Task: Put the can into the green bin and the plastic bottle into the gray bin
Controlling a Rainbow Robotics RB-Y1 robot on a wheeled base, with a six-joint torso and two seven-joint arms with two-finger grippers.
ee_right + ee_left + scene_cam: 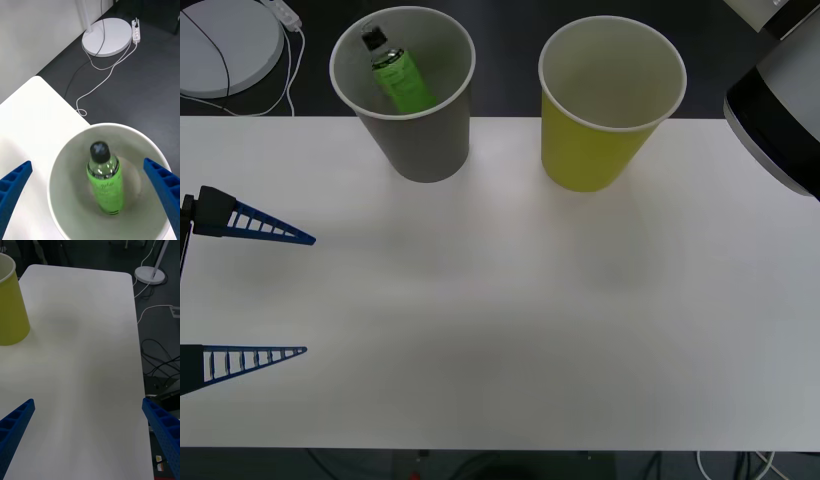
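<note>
Blue ribbed fingers of the left claw (275,295) lie nearest, spread wide and empty above the left edge of the white worktop (510,310), touching nothing. Right claw (90,195) hangs directly over the gray bin (425,140), its fingers likewise far apart and holding nothing. The plastic bottle (105,180) is still dropping into that bin, cap uppermost. The green bin (595,150) stands just beside the gray one at the worktop's far edge; its visible interior looks pale and bare, though its bottom cannot be seen. Judged from this, the bottle step is nearly complete. No can is visible, so whether that step remains cannot be told; the likely next move is withdrawing the right arm clear of the rim.
</note>
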